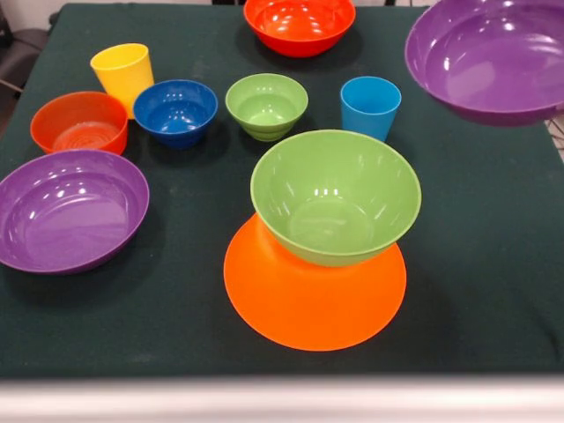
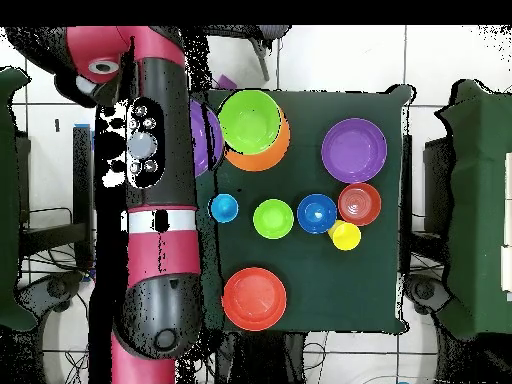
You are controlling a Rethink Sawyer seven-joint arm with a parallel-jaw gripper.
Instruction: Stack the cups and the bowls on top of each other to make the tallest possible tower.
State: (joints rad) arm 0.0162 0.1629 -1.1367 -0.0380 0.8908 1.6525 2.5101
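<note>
A big green bowl [image 1: 335, 196] sits upright on the upturned orange bowl [image 1: 313, 300], forming the tower; it also shows in the overhead view [image 2: 250, 120]. One purple bowl [image 1: 489, 57] hangs tilted above the table's right edge, and the arm [image 2: 150, 200] partly hides it from overhead [image 2: 207, 137]. No gripper shows in either view. The other purple bowl [image 1: 70, 210] rests at the left. A yellow cup [image 1: 123, 75], a red-orange bowl [image 1: 79, 123], a dark blue bowl [image 1: 175, 111], a small green bowl [image 1: 266, 106] and a light blue cup [image 1: 370, 106] stand in a row.
A larger red-orange bowl [image 1: 300, 25] sits at the table's far side, nearest the robot. The dark green tablecloth [image 1: 493, 264] covers the table. The red and black arm stretches along one side of the table in the overhead view.
</note>
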